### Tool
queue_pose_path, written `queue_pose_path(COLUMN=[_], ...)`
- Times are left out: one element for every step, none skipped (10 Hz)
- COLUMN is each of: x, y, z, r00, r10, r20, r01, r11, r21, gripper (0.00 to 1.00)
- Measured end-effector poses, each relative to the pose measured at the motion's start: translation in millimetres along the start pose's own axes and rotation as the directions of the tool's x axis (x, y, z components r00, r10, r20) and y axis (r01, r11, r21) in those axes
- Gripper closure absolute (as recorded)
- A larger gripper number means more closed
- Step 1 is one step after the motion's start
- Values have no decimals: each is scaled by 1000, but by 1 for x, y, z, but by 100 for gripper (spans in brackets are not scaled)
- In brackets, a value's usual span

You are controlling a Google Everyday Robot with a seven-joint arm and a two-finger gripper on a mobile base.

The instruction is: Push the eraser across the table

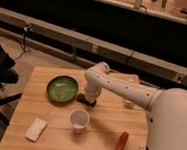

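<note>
Camera view, one gripper [88, 97] low over the table [34, 101], wide or narrow cannot tell, one black eraser [87, 102] touching beneath it, one green bowl [62, 89] beside, one white cup [79, 121] near.
</note>
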Motion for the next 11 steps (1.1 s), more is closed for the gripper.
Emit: queue_pose_path(x=[-1, -3, -4, -5, -6, -7, -8, -9, -10, -11, -12], y=[-1, -1, -2, -3, -3, -4, -4, -5, -5, -5, -6], z=[0, 0, 0, 0, 0, 0, 0, 0, 0, 0, 0], r00=[1000, 1000, 1000, 999, 999, 999, 999, 998, 998, 997, 997], r10=[-10, -17, -25, -32, -39, -47, -53, -59, -69, -75, -80], r20=[2, 3, 5, 6, 7, 9, 10, 12, 14, 15, 16], r01=[10, 17, 25, 32, 39, 47, 53, 60, 69, 75, 80], r11=[1000, 1000, 1000, 999, 999, 999, 999, 998, 998, 997, 997], r21=[-2, -3, -5, -6, -7, -8, -8, -9, -10, -10, -11], gripper=[100, 100, 100, 100, 100, 100, 100, 100, 100, 100, 100])
